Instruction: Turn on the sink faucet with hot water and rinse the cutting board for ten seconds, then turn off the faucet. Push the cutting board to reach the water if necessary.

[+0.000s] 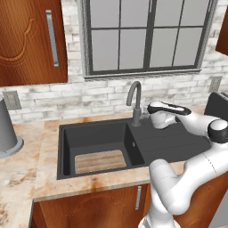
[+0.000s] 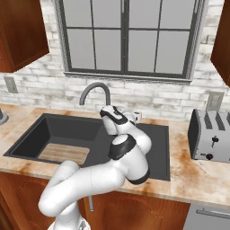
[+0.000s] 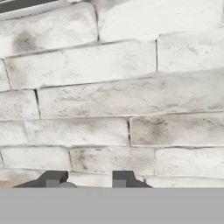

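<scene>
The dark gooseneck sink faucet [image 1: 134, 95] [image 2: 95, 87] stands at the back of the black sink [image 1: 171, 143] [image 2: 157, 150], between the basin and the drainboard. The tan cutting board [image 1: 100, 161] [image 2: 64, 153] lies flat on the basin floor at the front, left of the spout's mouth. My gripper [image 1: 149, 115] [image 3: 87, 179] is just right of the faucet's base, level with it, and points at the brick wall. Its fingertips [image 3: 53, 178] stand apart, with a small grey rounded tip showing beside the left one. Water is out of view.
A toaster [image 2: 211, 134] [image 1: 218, 105] sits on the counter right of the sink. A tall grey cylinder [image 1: 6, 130] stands at the far left. The window sill [image 1: 142, 72] and brick backsplash [image 3: 113, 96] are close behind the faucet.
</scene>
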Controlling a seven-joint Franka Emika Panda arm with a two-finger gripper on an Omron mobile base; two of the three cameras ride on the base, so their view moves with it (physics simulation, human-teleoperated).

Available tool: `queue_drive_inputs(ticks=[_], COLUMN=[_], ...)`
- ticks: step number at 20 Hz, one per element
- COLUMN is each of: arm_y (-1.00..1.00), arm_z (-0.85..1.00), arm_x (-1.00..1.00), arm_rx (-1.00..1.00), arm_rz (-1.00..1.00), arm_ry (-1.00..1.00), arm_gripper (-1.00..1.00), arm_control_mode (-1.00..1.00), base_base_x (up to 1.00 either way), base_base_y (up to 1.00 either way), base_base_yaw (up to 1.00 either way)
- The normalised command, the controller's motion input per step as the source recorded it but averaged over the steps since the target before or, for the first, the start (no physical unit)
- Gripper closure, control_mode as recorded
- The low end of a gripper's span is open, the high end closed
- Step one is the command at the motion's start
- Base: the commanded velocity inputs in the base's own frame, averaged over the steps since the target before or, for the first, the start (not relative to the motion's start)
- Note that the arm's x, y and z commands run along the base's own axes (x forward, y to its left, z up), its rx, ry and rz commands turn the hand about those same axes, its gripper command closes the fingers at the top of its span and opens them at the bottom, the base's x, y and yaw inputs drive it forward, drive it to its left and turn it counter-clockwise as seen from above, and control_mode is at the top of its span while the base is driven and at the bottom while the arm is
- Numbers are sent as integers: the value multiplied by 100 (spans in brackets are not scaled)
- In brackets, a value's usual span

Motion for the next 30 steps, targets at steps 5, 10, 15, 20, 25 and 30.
queue_drive_inputs(ticks=[5,10,15,20,25,30], arm_y=[-62,-40,-10,-3,-19,-36], arm_z=[0,0,0,0,0,-3], arm_x=[0,-8,-11,-16,-22,-32], arm_rx=[2,0,0,0,0,0], arm_rz=[0,0,0,0,0,0], arm_ry=[0,0,0,0,0,0], arm_gripper=[100,100,100,100,100,100], arm_control_mode=[-100,-100,-100,-100,-100,-100], base_base_x=[0,0,0,0,0,0], base_base_y=[0,0,0,0,0,0], base_base_yaw=[0,0,0,0,0,0])
